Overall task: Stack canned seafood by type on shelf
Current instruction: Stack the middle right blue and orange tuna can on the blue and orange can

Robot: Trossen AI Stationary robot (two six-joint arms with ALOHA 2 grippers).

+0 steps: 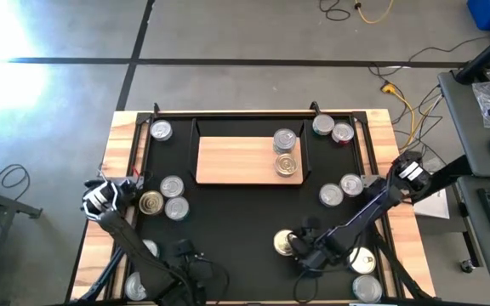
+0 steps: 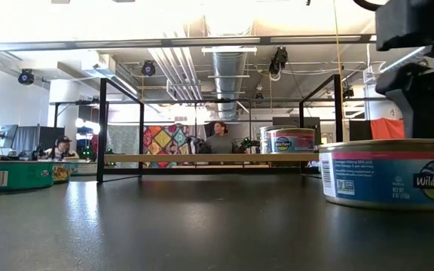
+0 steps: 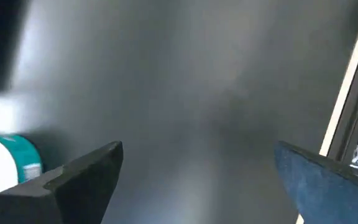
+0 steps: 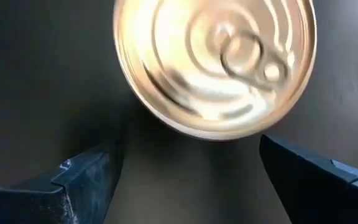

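Your right claw [image 1: 294,247] is low over the black mat [image 1: 236,212] at the near side of the bench [image 1: 119,140], fingers spread wide, holding nothing. A gold-top can [image 4: 215,62] sits just in front of it, not between the fingers yet. In the top view that can [image 1: 283,243] is right beside the claw.

Your left claw [image 3: 197,180] is also spread wide & empty, near the front-left of the mat. From its wrist cam you see a teal-sided can [image 3: 8,163] off to one side.

The shelf [image 1: 245,160] is the light wood board at the back-middle of the mat. It has 2 cans on its right end: a silver-top one [image 1: 284,140] & a gold-top one [image 1: 287,165], one behind the other & touching.

Other cans lie loose on the mat: one at the back left [image 1: 161,130], 2 at the back right [image 1: 332,128], 3 in a bunch on the left [image 1: 166,198], 2 on the right [image 1: 340,189], and 2 more at the front right [image 1: 363,274].

From the low cam, a blue & pink can [image 2: 385,172] is close up on the mat.
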